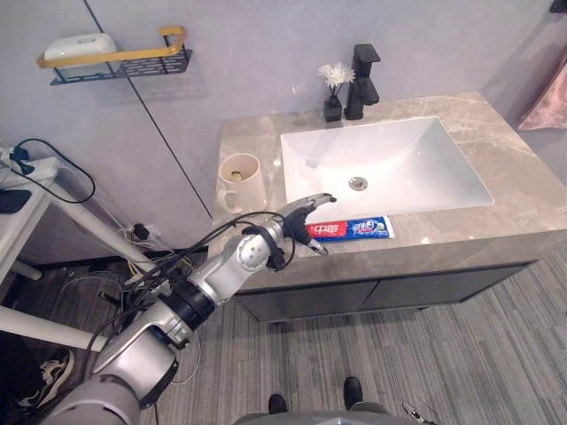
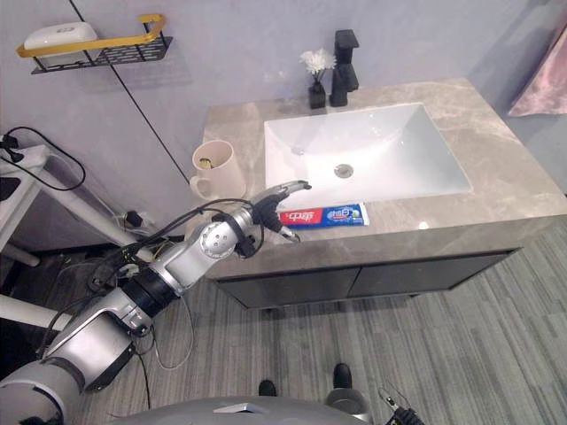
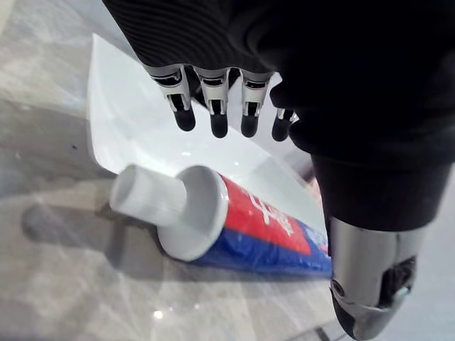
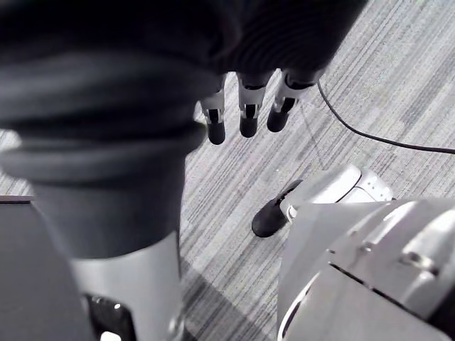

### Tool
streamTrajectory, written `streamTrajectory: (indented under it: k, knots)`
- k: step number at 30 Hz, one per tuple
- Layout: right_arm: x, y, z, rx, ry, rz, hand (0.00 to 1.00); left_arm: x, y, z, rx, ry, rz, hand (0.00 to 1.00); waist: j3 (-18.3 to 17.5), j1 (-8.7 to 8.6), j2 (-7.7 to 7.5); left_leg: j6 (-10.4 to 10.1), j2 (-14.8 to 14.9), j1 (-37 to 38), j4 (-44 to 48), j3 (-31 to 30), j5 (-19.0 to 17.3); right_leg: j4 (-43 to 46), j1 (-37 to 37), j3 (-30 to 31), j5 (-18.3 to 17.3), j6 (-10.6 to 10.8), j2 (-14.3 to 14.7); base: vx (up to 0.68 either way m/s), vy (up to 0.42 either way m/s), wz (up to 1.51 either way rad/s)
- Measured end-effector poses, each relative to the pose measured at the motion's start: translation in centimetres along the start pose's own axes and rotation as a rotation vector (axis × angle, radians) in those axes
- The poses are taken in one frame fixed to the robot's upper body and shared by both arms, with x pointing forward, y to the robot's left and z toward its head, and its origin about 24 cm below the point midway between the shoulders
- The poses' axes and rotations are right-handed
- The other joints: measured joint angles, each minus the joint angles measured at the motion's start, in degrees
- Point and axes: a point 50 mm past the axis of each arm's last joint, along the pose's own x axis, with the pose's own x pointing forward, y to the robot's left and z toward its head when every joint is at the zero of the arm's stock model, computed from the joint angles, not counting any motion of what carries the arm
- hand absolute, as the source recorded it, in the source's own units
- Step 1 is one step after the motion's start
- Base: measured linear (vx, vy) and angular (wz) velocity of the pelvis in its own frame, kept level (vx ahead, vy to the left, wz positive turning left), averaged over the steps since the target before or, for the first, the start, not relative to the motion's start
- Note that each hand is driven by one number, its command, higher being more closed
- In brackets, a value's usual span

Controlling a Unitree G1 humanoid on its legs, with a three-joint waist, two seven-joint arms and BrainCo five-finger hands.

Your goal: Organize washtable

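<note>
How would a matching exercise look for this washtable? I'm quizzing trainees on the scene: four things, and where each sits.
Things:
1. toothpaste tube
2. mug
3. flower vase
4. white soap bar

Places:
A. on the wall rack
B. beside the black faucet
C. lying on the counter along the front of the basin
D. on the counter, left of the basin

Pairs: 1-C, 2-D, 3-B, 4-A

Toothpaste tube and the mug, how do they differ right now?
The toothpaste tube lies flat in front of the sink; the mug stands upright to the sink's left. The tube is red and blue with a white cap; the mug is cream. Both rest on the countertop.
</note>
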Motion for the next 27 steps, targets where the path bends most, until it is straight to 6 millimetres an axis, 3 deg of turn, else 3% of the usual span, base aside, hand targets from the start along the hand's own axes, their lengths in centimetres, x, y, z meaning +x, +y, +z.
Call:
streamTrajectory:
  k: [11, 26, 27]
  knots:
    - [0.0, 0.2, 0.0, 0.0, -0.002, 0.004, 0.0, -0.4, 1.0, -0.4, -0.001, 0.017, 0.045, 0.0, 1.8, 0.07, 0.37, 0.0, 0.0, -0.6, -0.5, 0.1, 0.0, 0.0, -0.9, -0.5, 0.0, 0.0, 0.0, 0.0, 0.0, 0.0]
    - [0.0, 0.8, 0.8, -0.036, -0.038, 0.03, 0.0, -0.6, 0.8, -0.1, -0.007, 0.002, 0.05, 0.0, 2.9, 0.09, 0.26, 0.3, -0.1, -1.0, -0.5, 1.6, -0.3, 0.0, -1.7, 0.9, 0.3, 0.2, 0.1, 0.0, 0.003, -0.05]
    - [0.0, 0.9, 0.8, -0.036, -0.038, 0.03, 0.0, -0.5, 0.8, 0.1, -0.009, -0.005, 0.05, 1.0, 2.9, -0.2, 0.31, 0.3, -0.1, -1.0, -0.5, 1.6, -0.3, 0.0, -1.7, 0.9, 0.3, 0.2, 0.2, 0.03, -0.008, -0.05]
